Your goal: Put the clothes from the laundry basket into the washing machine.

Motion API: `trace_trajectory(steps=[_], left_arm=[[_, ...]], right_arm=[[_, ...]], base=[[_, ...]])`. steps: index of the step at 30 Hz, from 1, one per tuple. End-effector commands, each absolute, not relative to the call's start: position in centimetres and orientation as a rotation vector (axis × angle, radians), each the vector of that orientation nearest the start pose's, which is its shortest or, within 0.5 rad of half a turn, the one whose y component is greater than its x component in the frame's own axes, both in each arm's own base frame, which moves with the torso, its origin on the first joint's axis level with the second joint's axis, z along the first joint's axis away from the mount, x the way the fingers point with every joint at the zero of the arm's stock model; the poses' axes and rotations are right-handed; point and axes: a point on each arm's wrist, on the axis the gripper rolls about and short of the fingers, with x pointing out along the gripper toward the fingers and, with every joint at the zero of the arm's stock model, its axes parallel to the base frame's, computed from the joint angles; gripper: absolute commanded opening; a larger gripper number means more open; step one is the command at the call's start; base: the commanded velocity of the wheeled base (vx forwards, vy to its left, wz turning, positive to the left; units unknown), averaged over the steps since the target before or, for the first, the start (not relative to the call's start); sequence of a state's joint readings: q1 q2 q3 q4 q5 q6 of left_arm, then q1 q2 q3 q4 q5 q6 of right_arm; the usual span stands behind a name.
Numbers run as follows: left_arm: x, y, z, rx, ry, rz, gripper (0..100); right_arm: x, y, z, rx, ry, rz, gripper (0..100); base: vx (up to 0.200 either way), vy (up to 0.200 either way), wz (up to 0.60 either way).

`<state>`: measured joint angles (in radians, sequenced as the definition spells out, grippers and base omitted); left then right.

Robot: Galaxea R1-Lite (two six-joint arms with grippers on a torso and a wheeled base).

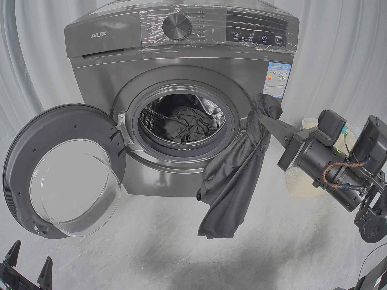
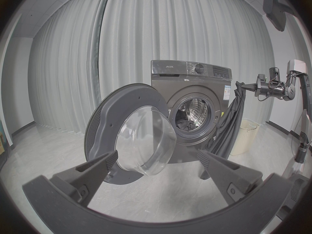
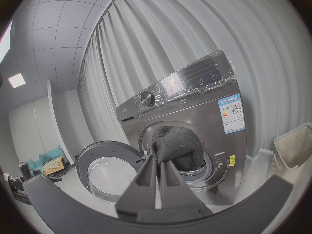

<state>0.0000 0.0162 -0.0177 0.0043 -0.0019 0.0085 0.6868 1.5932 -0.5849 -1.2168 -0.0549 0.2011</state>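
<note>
A grey front-loading washing machine (image 1: pixel 181 41) stands with its round door (image 1: pixel 64 170) swung open to the left. Dark clothes (image 1: pixel 187 123) lie inside the drum. My right gripper (image 1: pixel 263 117) is shut on a long dark grey garment (image 1: pixel 234 174), held up just right of the drum opening, and the cloth hangs down toward the floor. From the right wrist, the garment (image 3: pixel 177 145) bunches over the fingertips. The cream laundry basket (image 1: pixel 306 182) stands on the floor right of the machine, partly hidden by my right arm. My left gripper (image 1: pixel 28 262) is low at the front left, open and holding nothing.
Grey curtains (image 1: pixel 342 41) hang behind the machine. The open door (image 2: pixel 130 134) juts out over the floor at the left. Bare grey floor (image 1: pixel 161 238) lies in front of the machine.
</note>
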Motion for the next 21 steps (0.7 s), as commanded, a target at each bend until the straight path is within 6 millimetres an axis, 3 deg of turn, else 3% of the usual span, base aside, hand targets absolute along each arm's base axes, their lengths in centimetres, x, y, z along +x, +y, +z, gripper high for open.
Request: trace_trajectory(steps=[1,9,13,18,21], left_arm=[[-2.3,0.0,7.5,0.008,0.003,-0.002,100],[-2.3,0.0,7.8,0.017,-0.014,-0.014,100],[-3.7,-0.4,12.9,-0.017,-0.207,-0.173,100],[-1.2,-0.8,13.2,0.005,0.005,-0.351,100],[0.9,-0.9,14.5,0.011,0.056,-0.393,100]], right_arm=[[21.0,17.2,20.8,0.265,-0.114,0.651,0],[21.3,17.6,20.3,0.260,-0.099,0.655,0],[21.2,18.3,20.7,0.279,-0.107,0.677,0],[22.1,19.8,20.5,0.287,-0.103,0.688,0],[23.0,20.5,21.1,0.303,-0.132,0.653,0]], base=[[0.000,0.000,0.00],[0.000,0.000,0.00],[0.000,0.000,0.00],[0.000,0.000,0.00],[0.000,0.000,0.00]])
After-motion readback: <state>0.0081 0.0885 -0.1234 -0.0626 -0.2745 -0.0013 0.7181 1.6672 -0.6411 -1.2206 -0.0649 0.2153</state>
